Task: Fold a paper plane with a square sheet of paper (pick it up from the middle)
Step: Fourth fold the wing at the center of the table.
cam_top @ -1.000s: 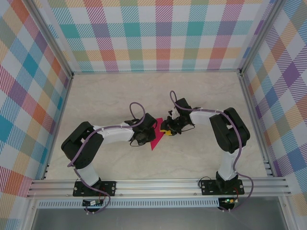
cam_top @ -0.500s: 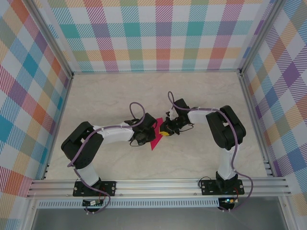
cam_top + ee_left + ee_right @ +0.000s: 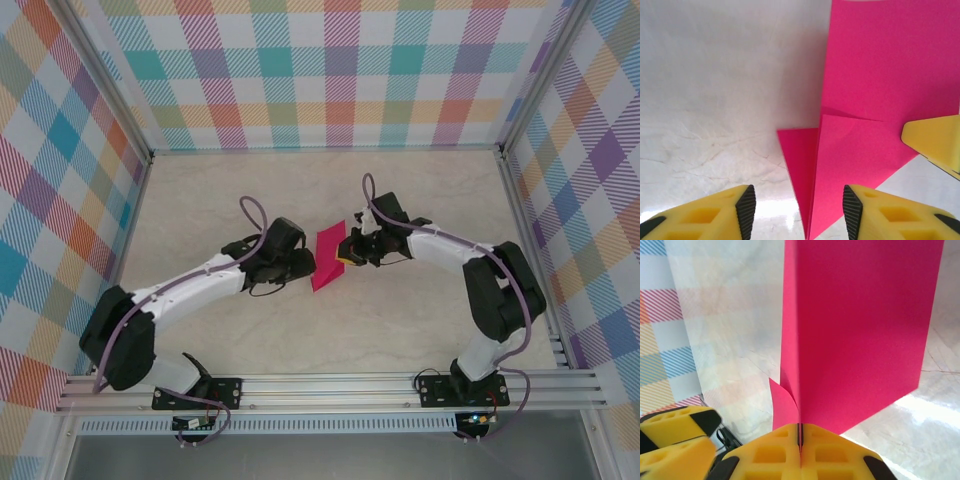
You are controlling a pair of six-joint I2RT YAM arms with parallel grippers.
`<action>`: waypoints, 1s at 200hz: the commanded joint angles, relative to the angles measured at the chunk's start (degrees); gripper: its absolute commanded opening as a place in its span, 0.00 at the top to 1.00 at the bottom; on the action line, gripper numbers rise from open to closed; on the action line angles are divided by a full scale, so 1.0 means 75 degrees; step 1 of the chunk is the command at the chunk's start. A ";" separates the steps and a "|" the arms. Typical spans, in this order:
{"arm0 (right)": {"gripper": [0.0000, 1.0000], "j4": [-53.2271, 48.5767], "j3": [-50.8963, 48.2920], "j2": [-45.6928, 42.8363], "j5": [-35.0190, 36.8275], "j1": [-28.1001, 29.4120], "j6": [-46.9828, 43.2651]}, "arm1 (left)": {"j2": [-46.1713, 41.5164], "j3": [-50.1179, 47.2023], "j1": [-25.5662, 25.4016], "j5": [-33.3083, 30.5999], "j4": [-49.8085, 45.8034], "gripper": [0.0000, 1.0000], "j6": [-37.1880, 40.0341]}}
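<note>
Right gripper (image 3: 800, 432): clenched, fingertips pressed flat together on the near edge of the folded paper (image 3: 855, 325). The sheet rises straight ahead of the fingertips as a broad pink panel. A small curled flap sits just left of the grip.

Left gripper (image 3: 799, 215): released, jaws standing apart. The paper's (image 3: 875, 90) narrow pointed end lies ahead of and between its two fingers. Whether either pad touches it, cannot tell. A yellow finger of the right gripper shows at the paper's far right edge.

From above, the paper (image 3: 327, 258) sits between the left gripper (image 3: 303, 266) and the right gripper (image 3: 350, 262), over the middle of the table (image 3: 420, 200). Cannot tell whether its lower corner rests on the surface.

Handling (judgement):
- Very light and thin.
- Stiff along creases and layered folds, floppy across a single layer.
- Smooth, likely to slide between pads unless pinched squarely.
- Creases easily, and any stray pinch will leave a mark.
- Best hold: on the doubled layers near the fold line, close to the middle, not at a loose corner.

Writing: none readable on the paper, the fingers or the checked walls (image 3: 340, 70). No brand or label seen.
</note>
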 commanded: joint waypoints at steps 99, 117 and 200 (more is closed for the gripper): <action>0.98 -0.1604 0.1157 0.0555 0.3450 0.1073 0.2818 | -0.1002 -0.1430 0.0603 0.0134 0.2337 0.28 0.2717; 0.98 -0.1672 0.1175 0.0753 0.3474 0.1169 0.3222 | -0.0735 -0.1544 0.0603 0.0286 0.2695 0.18 0.3039; 0.98 -0.2197 0.1376 0.1071 0.3593 0.1211 0.4538 | 0.0024 -0.1932 0.0591 0.0884 0.3691 0.00 0.3776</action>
